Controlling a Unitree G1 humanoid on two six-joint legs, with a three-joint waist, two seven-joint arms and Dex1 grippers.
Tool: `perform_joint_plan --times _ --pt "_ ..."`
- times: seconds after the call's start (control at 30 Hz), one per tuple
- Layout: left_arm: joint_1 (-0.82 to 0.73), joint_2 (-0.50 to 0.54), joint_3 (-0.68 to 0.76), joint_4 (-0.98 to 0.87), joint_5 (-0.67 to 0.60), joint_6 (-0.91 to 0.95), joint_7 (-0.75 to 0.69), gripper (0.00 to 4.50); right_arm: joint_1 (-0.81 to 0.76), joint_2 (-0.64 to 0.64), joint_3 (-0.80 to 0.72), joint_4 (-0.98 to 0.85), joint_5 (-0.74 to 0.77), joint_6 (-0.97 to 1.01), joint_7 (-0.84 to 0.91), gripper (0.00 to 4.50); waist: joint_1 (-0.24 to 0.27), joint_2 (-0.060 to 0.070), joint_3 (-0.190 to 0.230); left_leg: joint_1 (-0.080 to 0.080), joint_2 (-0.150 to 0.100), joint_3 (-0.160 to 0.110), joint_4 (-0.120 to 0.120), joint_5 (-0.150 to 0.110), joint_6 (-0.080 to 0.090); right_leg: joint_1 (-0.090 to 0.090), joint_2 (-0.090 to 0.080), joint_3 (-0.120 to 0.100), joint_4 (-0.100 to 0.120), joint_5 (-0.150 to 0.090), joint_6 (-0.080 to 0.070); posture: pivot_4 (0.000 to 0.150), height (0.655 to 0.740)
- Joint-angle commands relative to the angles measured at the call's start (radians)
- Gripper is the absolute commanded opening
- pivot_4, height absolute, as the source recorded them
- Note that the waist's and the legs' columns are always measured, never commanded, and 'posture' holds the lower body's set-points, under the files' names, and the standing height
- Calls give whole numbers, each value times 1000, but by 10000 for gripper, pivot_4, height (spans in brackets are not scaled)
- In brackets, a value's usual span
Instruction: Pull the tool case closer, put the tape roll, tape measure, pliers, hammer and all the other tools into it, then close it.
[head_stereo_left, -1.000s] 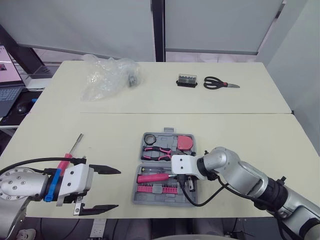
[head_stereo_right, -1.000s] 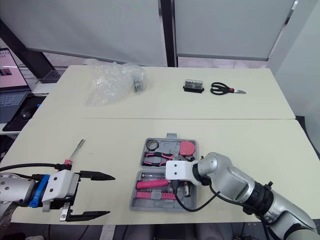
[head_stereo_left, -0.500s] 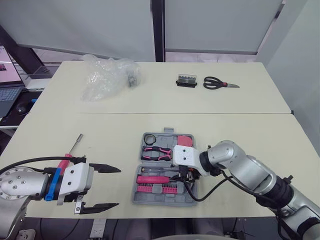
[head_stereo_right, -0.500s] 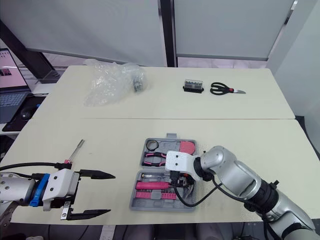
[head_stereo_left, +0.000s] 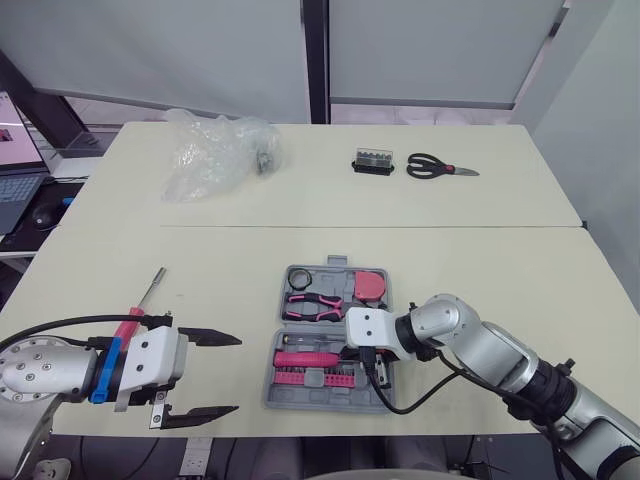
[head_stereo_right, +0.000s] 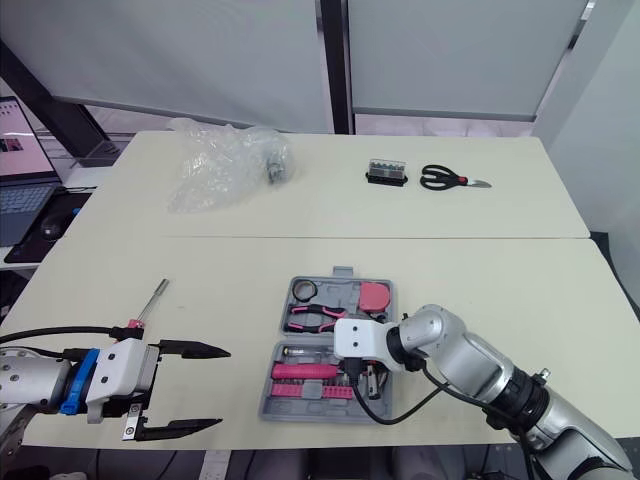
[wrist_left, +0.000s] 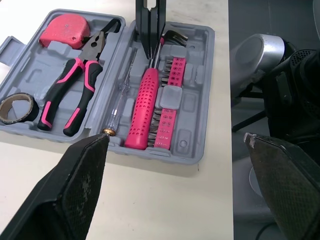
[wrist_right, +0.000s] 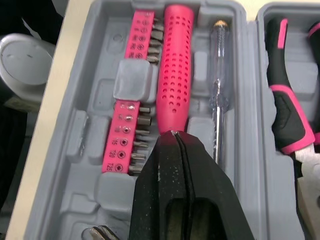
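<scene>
— While I watched the other feed, what did your right tool do over that last second?
— It had lifted toward the hinge side of the case (wrist_left: 190, 120), then it came back over the near half. When I froze it, the right tool (wrist_right: 173, 135) was clenched on nothing, with its tips touching the pink handle of the hammer (wrist_left: 145, 107). I took that as pressing the hammer down into its bed, not as picking it up.
— Which way did the hammer lie?
— Its long axis ran side to side across the near half of the case. The head was to the robot's right, under the tool, and the handle end pointed left. It had shifted a little.
— And the rest?
— The left tool (head_stereo_left: 238, 374) hung spread and empty at the near left of the worktop (head_stereo_left: 500, 260). A screwdriver (head_stereo_left: 143, 300) lay beside that arm, outside the case, so I judged that closing was some way off.
</scene>
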Motion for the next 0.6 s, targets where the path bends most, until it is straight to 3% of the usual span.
perform_joint_plan --times 0.03,0.43,0.6 --pt "7 -1 8 -37 -10 0 11 45000 10 0 26 9 -32 -52 13 185 0 0 0 0 0 0 0 0 0 0 0 0 0 0 0 1500 7400" --pt "3 -7 -5 -48 -10 11 36 45000 75 -13 79 90 -153 -166 15 185 0 -4 -3 2 0 0 0 0 0 2 0 0 0 0 0 1500 7400" --pt "7 -35 8 -39 -28 34 74 45000 84 42 -16 51 -84 -219 0 185 1 -6 -5 3 0 0 0 0 0 3 0 0 0 0 0 1500 7400"
